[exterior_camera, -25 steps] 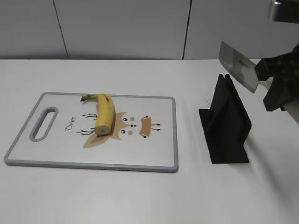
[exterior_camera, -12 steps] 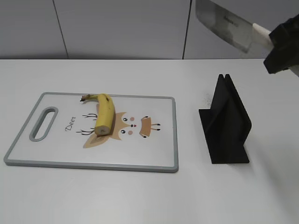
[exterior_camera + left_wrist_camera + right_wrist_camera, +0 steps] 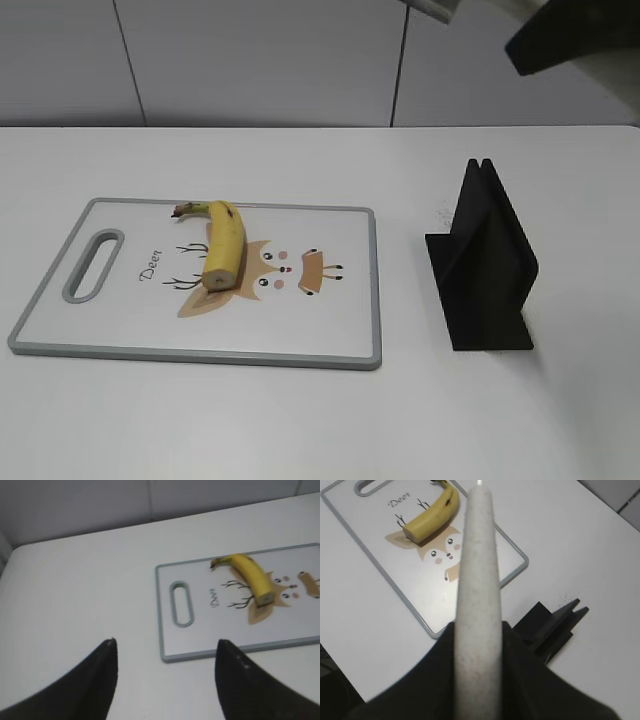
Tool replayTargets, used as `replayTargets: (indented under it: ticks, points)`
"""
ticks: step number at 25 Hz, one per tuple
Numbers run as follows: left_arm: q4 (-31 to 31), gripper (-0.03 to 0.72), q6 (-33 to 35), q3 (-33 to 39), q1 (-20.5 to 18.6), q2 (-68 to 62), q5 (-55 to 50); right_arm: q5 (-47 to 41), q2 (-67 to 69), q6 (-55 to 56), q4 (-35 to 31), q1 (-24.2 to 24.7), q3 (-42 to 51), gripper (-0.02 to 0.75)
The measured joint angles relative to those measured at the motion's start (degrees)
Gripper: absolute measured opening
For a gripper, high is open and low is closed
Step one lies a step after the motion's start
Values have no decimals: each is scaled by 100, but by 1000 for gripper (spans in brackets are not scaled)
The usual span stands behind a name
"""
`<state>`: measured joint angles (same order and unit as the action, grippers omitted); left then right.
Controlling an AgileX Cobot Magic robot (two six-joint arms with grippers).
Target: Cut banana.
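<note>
The right gripper has its dark fingers clamped on the pale speckled handle of a knife, which runs straight out ahead of the wrist camera; in the exterior view only a grey corner of the blade shows at the top edge, high above the tabletop. The left gripper hangs with its two black fingers spread wide apart and nothing between them, high over bare tabletop just short of the board's handle end.

Beyond them lies the short, curved yellow unpeeled banana, flat on the white, grey-rimmed plastic cutting board with a cartoon deer print. Its dark stem tip points toward the board's handle end and its blunt cut end, showing pale flesh, sits on the deer's ear. To the right, well apart from the board, stands the black knife stand, empty.

I'd judge the banana light and soft under a smooth skin, easy to bruise and liable to roll on its curve. The free fingers would best pin it gently near the stem end, leaving the cut end open to the blade.
</note>
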<state>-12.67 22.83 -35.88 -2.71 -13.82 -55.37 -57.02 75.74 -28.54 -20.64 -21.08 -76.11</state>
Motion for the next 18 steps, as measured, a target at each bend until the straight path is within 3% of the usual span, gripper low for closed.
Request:
replayTargets:
  ticks: [5, 13, 18]
  points:
    - [-922, 589, 903, -120, 219, -768, 389, -578, 501, -671, -253, 0, -495, 170]
    - [-1586, 589, 2210, -780, 476, -2366, 437, -911, 1241, -1673, -448, 0, -1141, 169]
    - [-1655, 589, 3026, -1721, 487, -3554, -91, -980, 1627, -2606, -518, 0, -1217, 169]
